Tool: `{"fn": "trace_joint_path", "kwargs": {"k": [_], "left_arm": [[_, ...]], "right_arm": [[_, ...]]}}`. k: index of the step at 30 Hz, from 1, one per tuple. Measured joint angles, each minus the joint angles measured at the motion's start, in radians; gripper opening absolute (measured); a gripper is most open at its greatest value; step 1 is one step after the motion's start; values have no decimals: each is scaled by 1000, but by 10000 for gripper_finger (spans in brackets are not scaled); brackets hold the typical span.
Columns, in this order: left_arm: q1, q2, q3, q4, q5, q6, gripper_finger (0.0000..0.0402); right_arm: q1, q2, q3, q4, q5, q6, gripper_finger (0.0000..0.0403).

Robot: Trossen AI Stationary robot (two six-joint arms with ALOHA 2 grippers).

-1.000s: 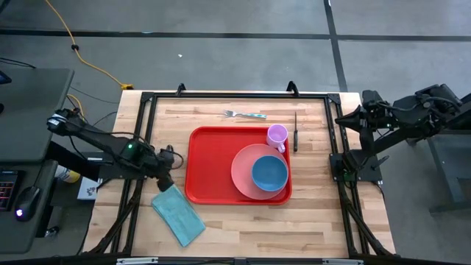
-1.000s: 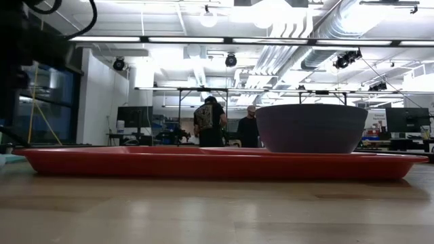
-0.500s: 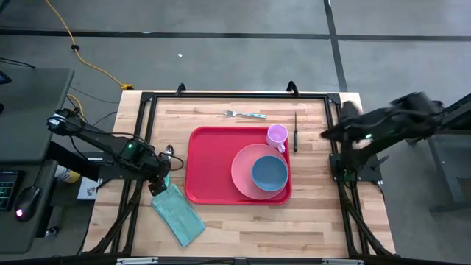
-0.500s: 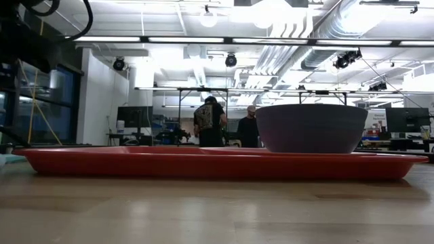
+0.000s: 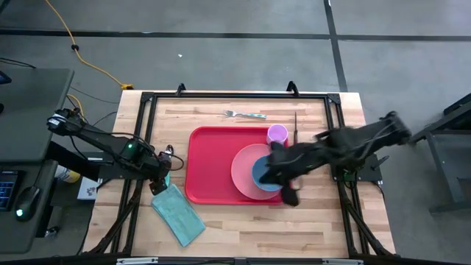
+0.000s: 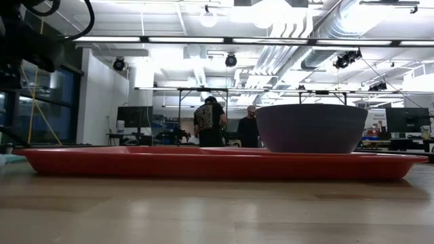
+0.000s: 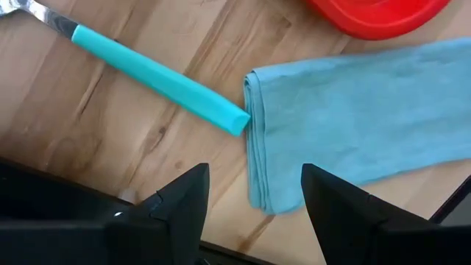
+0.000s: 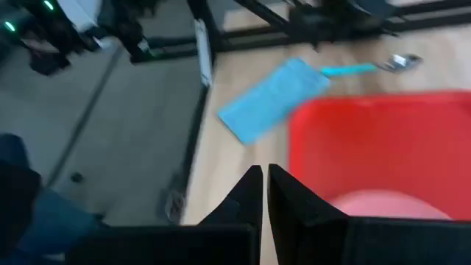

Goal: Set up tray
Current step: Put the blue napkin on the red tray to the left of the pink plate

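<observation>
My right arm (image 5: 331,151) was motion-blurred and covered much of the blue bowl (image 5: 262,174). The teal-handled utensil's (image 7: 158,76) head was cut off, perhaps a spoon.

A plate (image 5: 246,171) holding a bowl (image 5: 263,175) sits on the tray (image 5: 210,163), napkin (image 5: 179,214) left.

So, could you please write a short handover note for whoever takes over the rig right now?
Left gripper: open, empty, over the near end of the blue cloth, beside a teal-handled utensil.
Right gripper: shut, empty, reaching over the red tray by the blue bowl.
Done: pink plate with the bowl on it and purple cup sit on the tray.
Left: fork, dark knife, cloth and teal-handled utensil lie on the table, off the tray.
</observation>
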Motion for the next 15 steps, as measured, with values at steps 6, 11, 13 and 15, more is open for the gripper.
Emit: {"fn": "trace_joint_path", "kwargs": {"k": [6, 11, 13, 15], "left_arm": [[0, 0, 0, -3, -6, 29, 250], [0, 0, 0, -3, -23, 52, 250], [0, 0, 0, -2, -26, 52, 250], [0, 0, 0, -3, -27, 52, 250]], "right_arm": [[-11, 188, 0, 257, -131, 48, 0], [-5, 313, -1, 353, -162, 79, 0], [2, 362, -1, 369, -160, 99, 0], [11, 414, -1, 400, -159, 111, 0]]}}
